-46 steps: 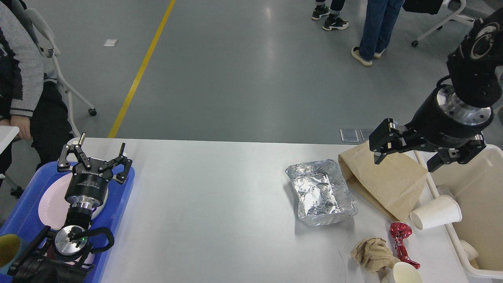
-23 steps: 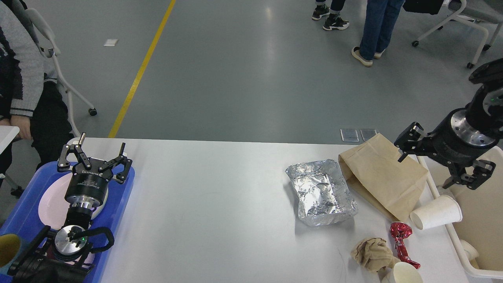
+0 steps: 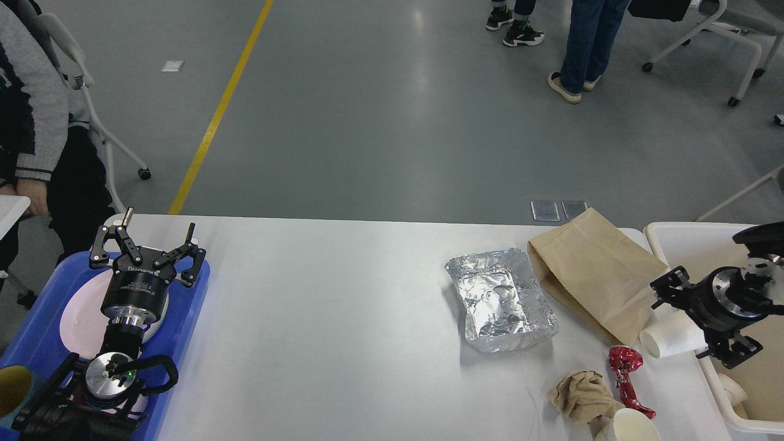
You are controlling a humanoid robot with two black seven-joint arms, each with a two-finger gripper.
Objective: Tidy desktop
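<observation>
The white desktop [image 3: 337,318] carries litter on its right side: a crumpled foil tray [image 3: 499,300], a brown paper bag [image 3: 594,272], a red foil wrapper [image 3: 625,373], a ball of brown paper [image 3: 579,395] and a white paper cup [image 3: 667,340] lying on its side. My right gripper [image 3: 698,321] is open, low by the desktop's right edge, with its fingers spread above the back end of that lying cup. My left gripper [image 3: 144,242] is open and empty, held above a white plate [image 3: 76,318] on the blue tray [image 3: 37,343].
A cream bin [image 3: 692,236] stands at the right edge with a cup [image 3: 730,387] inside. Another white cup [image 3: 631,425] sits at the front edge. A yellow-green cup [image 3: 12,389] stands on the tray. A seated person is at far left, and people and chairs stand behind.
My right arm has swung down and to the right, from high above the paper bag to the lying cup by the bin. The left arm has not moved.
</observation>
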